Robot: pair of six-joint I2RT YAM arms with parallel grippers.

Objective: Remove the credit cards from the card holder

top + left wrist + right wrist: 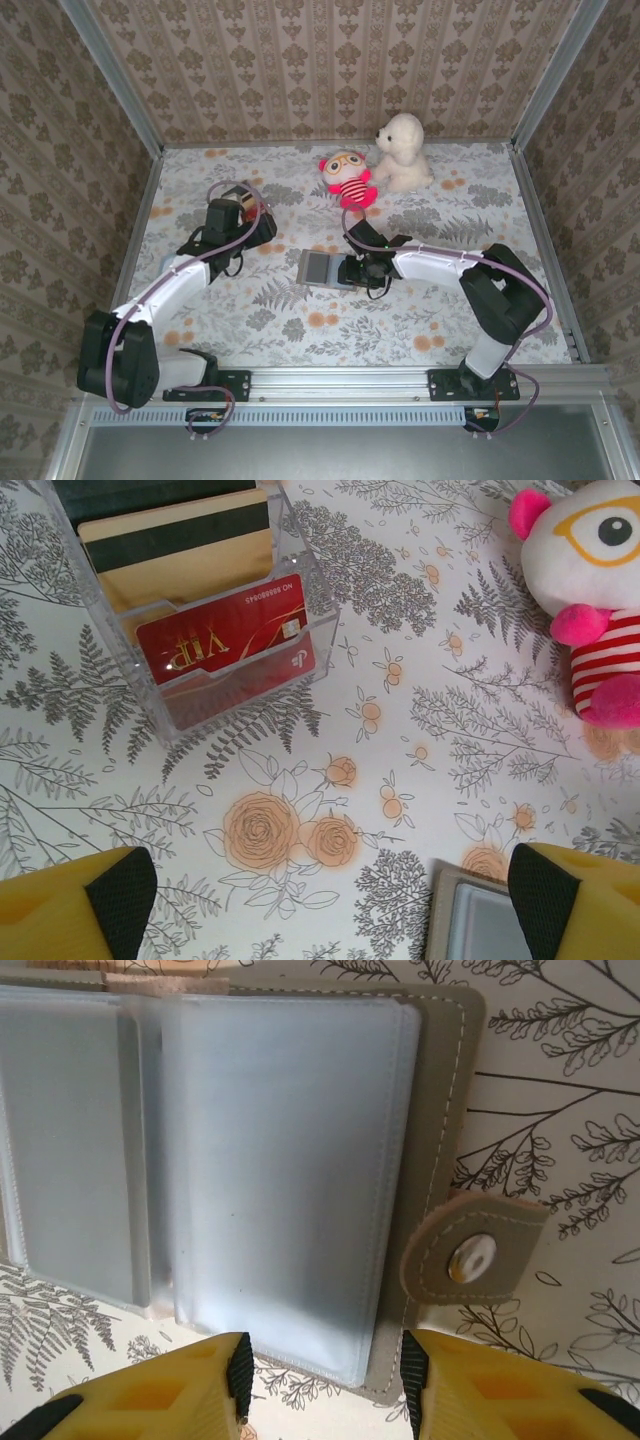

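Where its yellow fingers reach in from the near edge, the right gripper (325, 1385) stands at a middling gap, the black pads apart and nothing pinched between them. Just past the pads lies the card holder (290, 1160), spread open and flat on the surface (560, 1110), its bluish clear sleeves facing up. The near corner of the right-hand sleeve falls between the two fingers; whether the pads touch it cannot be told. A grey tab with a metal snap (470, 1260) sticks out from the holder's right edge.

The left gripper (330, 885) hangs wide, with one finger at each lower corner of its wrist view and floral cloth and a corner of the card holder between them. Beyond it, to the left, stands a clear box (312, 592) holding the credit cards (200, 600): a red card (225, 645) in front and a gold-brown card (185, 570) with a dark stripe behind it.

From above, the holder sits mid-surface between the two arms. Further back are a striped plush toy (347, 180) and a white plush dog (402, 152), side by side.
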